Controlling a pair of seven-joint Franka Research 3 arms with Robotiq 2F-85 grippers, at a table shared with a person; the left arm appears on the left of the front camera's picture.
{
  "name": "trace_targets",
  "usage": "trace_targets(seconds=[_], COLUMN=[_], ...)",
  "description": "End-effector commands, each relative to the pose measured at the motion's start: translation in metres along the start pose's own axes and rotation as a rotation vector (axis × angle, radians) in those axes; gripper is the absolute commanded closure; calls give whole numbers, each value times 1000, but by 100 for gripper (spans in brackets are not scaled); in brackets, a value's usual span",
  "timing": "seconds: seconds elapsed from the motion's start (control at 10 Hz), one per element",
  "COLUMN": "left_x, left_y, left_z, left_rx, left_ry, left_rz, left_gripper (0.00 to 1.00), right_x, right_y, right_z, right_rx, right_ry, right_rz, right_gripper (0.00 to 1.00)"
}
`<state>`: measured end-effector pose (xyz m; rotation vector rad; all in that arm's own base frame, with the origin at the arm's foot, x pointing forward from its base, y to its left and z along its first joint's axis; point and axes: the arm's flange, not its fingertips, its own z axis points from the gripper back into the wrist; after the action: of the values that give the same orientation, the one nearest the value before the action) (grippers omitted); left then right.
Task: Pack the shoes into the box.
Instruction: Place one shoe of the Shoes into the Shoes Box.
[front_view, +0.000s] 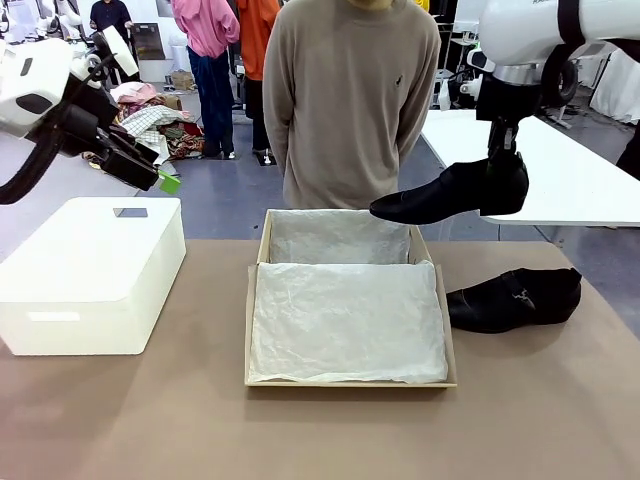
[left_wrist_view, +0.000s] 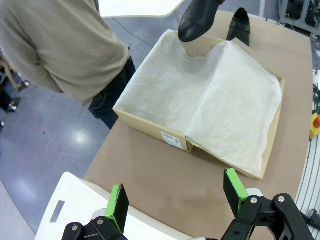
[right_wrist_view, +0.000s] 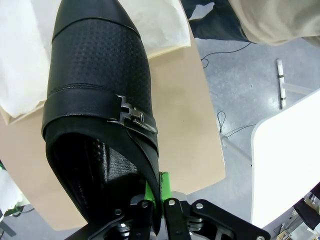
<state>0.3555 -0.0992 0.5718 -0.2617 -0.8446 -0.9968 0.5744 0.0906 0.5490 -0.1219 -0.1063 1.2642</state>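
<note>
The tan cardboard box (front_view: 251, 330) lies open mid-table, lined with crinkled white tissue, its flap lid (front_view: 338, 236) lying toward me. My right gripper (front_view: 500, 168) is shut on the heel end of one glossy black shoe (front_view: 450, 193), holding it in the air over the box's far right corner, toe pointing left. That shoe (right_wrist_view: 97, 100) fills the right wrist view, with a green finger pad (right_wrist_view: 164, 184) against its side. The second shoe (front_view: 515, 298) rests on the table right of the box. My left gripper (left_wrist_view: 177, 197) is open, raised at far left above the white container.
A white rounded plastic container (front_view: 90, 272) stands on the table's left part. A person in a beige sweater (front_view: 350, 95) stands at the far edge behind the box. A white table (front_view: 560, 170) lies behind at the right.
</note>
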Motion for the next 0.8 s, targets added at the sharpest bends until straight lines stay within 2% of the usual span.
trace_targets(seconds=[0.0, 0.4, 0.7], left_x=[-1, -1, -1], left_y=[1, 1, 1], left_z=[0, 0, 0], left_rx=[-16, -16, -16], left_ry=[-14, -14, -14], left_rz=[-8, -8, -8], left_gripper=[0, 0, 0], right_x=[18, 69, 112], right_y=[1, 2, 3], right_z=[4, -1, -21], right_rx=[-3, 25, 45], right_ry=[-31, -54, -102], right_rz=[-40, -52, -52], right_gripper=[100, 100, 100])
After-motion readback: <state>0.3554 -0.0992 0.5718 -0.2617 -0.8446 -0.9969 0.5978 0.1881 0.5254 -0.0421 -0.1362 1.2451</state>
